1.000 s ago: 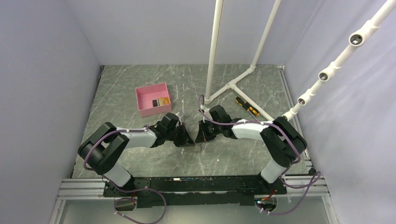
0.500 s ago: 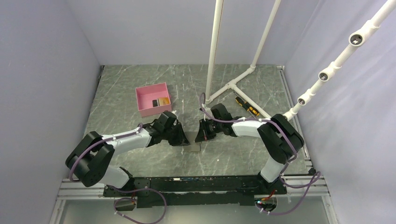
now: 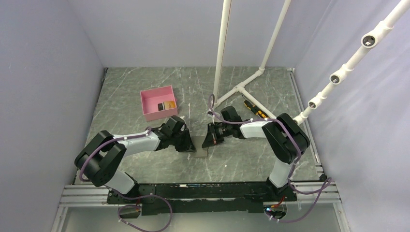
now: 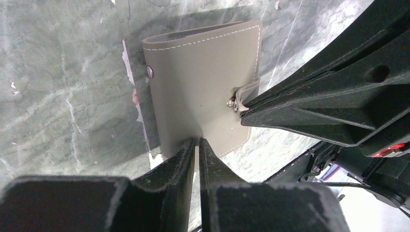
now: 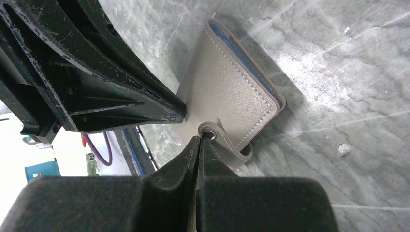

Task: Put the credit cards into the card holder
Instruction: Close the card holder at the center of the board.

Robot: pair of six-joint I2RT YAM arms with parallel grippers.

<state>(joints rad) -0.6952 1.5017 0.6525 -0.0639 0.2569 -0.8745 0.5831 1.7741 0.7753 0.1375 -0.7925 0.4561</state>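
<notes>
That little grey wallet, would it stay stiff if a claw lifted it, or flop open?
Probably floppy: the wallet is thin stitched leather-like material, and its strap already curls freely. Unsnapped, it would likely fall open when lifted. It looks light, so a push should slide it on the smooth table.

the card holder (image 3: 202, 151) lies flat on the counter (image 3: 241, 159), about midway between left and right and toward the near edge. the left end effector (image 3: 190, 145) is just to its left, tips touching its edge. the right end effector (image 3: 211, 141) is just to its right and a little farther back, tips at the strap on that side. the open box (image 3: 159, 116) stands farther back and to the left, well apart from the holder, with the credit cards (image 3: 168, 105) side by side in it. the pipe frame (image 3: 240, 88) rests on the far right part, and the screwdriver (image 3: 255, 110) lies just beside one of its bars, behind the right arm.
</notes>
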